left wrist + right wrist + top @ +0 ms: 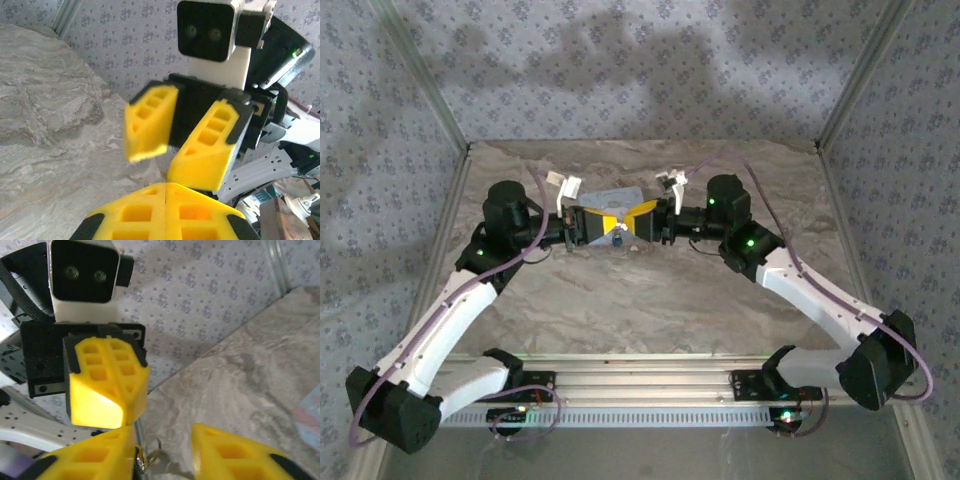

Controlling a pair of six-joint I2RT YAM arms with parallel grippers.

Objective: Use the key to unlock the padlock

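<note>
Left gripper (605, 224) and right gripper (632, 220) meet tip to tip above the far middle of the worktop (650, 300) in the top view. Their yellow fingers lie along one line running left to right. From up here the jaws are too small to judge. A small bluish thing (617, 240) sits just under the meeting tips. Whether it is padlock or key cannot be told, nor which way it points. A pale blue-grey sheet (610, 195) lies on the worktop just behind, partly covered by the fingers.

From the left wrist, the left gripper (165, 187) is cut off by the bottom edge. Its two pads are pressed flat together with only a seam between them, and anything pinched in that seam is hidden. Facing it, the right gripper (167, 165) has its jaws apart with nothing seen in the gap; one of its fingers is blurred.

From the right wrist, the right gripper (162, 432) shows just its parted fingertips at the bottom edge. Against the finger at the picture's left hangs a wire key ring (148, 454), standing on edge just below the closed tips of the left gripper (102, 412). A pale metal piece under the ring is cut off by the frame, so its shape and long axis cannot be made out. What holds the ring cannot be told.
</note>
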